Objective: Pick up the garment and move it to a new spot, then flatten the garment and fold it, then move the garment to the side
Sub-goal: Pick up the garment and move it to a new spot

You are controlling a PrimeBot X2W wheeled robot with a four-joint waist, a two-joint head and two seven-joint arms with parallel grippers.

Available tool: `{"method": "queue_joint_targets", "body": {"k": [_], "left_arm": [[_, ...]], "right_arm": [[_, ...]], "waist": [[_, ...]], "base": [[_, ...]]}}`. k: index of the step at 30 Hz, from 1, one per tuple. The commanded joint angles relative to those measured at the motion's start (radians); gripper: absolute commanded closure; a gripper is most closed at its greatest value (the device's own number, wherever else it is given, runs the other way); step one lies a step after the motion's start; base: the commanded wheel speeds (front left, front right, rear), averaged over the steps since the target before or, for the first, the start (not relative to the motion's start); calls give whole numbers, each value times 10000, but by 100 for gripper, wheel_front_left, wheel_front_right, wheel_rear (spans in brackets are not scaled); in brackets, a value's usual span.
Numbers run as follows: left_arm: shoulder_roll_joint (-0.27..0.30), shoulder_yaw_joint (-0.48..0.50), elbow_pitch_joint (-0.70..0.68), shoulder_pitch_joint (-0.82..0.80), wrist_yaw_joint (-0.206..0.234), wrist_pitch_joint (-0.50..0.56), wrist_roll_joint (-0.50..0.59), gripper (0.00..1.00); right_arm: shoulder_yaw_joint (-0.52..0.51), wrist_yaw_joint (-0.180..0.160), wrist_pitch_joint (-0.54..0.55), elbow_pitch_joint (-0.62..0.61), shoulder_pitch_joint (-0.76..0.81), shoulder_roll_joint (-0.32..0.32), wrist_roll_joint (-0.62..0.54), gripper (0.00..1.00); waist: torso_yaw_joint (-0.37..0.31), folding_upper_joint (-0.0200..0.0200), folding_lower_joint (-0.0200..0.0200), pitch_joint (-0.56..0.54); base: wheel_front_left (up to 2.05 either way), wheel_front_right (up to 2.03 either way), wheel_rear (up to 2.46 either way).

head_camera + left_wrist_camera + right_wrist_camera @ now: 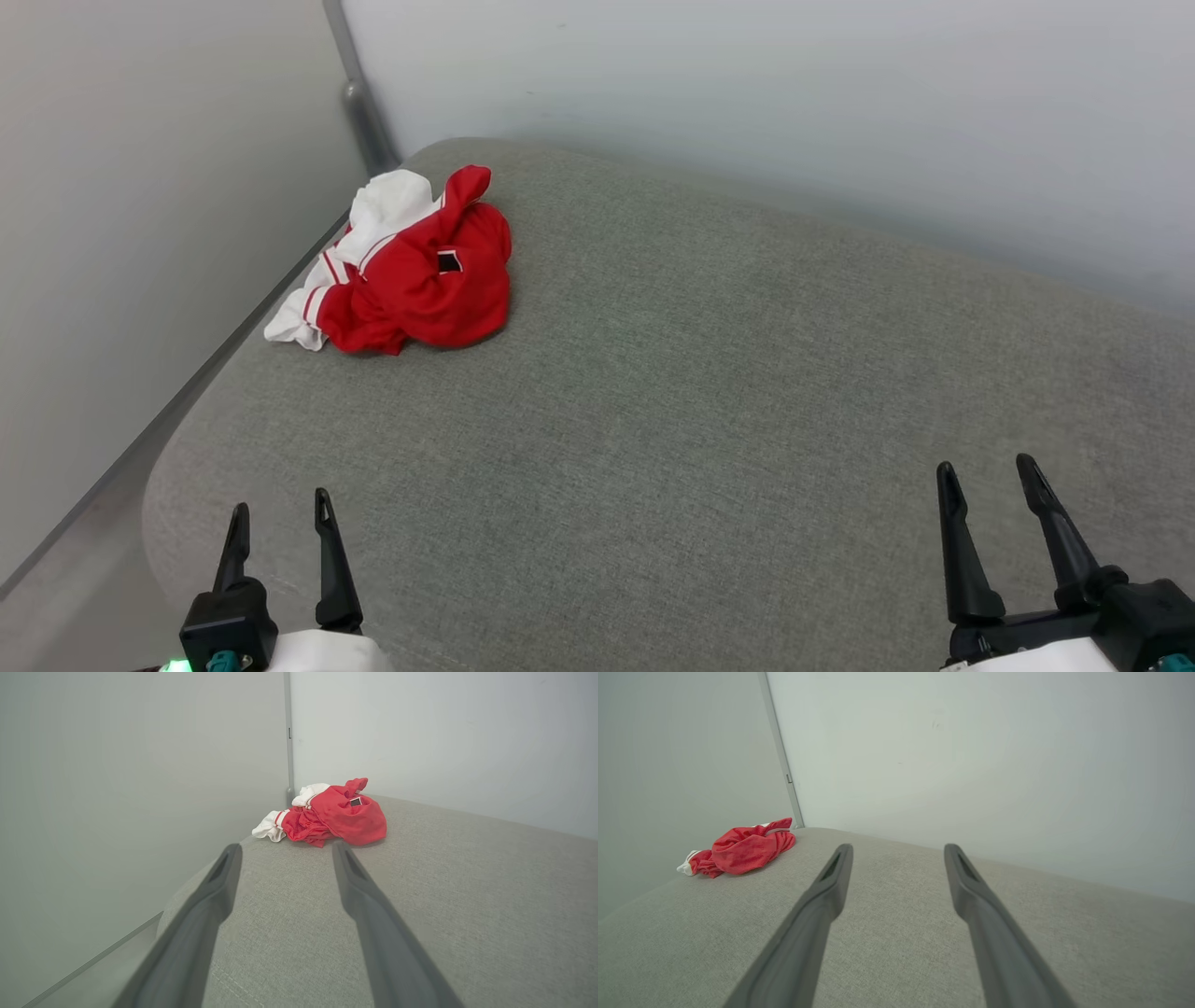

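Note:
The garment [415,275] is a red shirt with white sleeves and striped trim, crumpled in a heap at the far left corner of the grey cushion [709,392]. A small dark label shows on its top. The left wrist view has the garment [336,814] straight ahead beyond the fingertips; in the right wrist view the garment [742,851] lies far off to the left. My left gripper [281,516] hangs open over the near left edge, well short of the heap. At the near right, my right gripper [987,469] is open too, with nothing between its fingers.
Pale walls [747,93] close in behind and to the left of the cushion, meeting at a grey corner post [359,103]. The cushion's left edge [163,467] drops off beside the left gripper. Bare grey fabric stretches from the middle to the right.

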Motion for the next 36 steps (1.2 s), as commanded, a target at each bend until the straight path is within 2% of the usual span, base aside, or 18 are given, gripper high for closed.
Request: {"method": "queue_joint_targets", "body": {"k": [1,10,12,21,25,33,36], "left_arm": [[-19,50,13,24,39,-28,-5,0],[-18,181,142,-59,13,-28,-80,0],[5,368,329,-387,-254,-28,-100,0],[958,1584,1133,-2697,-1513,-28,-564,0],[1340,2058,1402,-3851,-1728,-28,-774,0],[2127,2771,2618,-6755,-2120,-26,-1254,0],[2675,2870,3366,-7773,-2317,-26,-1276,0]], "right_arm": [[14,-3,-21,12,16,-9,-27,0],[103,-3,-21,2,-106,-9,-105,0],[99,-3,-21,-24,-202,-10,-159,0],[-10,-3,-21,-255,-628,-10,-654,0],[-33,-3,-21,-417,-870,-9,-875,0],[-172,-3,-21,-1160,-1805,-10,-1549,0],[-164,-3,-19,-1516,-2101,-10,-1717,0]], "waist": [[78,0,0,-3],[42,0,0,97],[-87,0,0,245],[-519,0,0,1155],[-732,0,0,1723],[-1304,0,0,3667],[-1425,0,0,4342]], "base": [[0,0,0],[0,0,0],[0,0,0],[0,0,0],[0,0,0],[0,0,0],[0,0,0]]}}
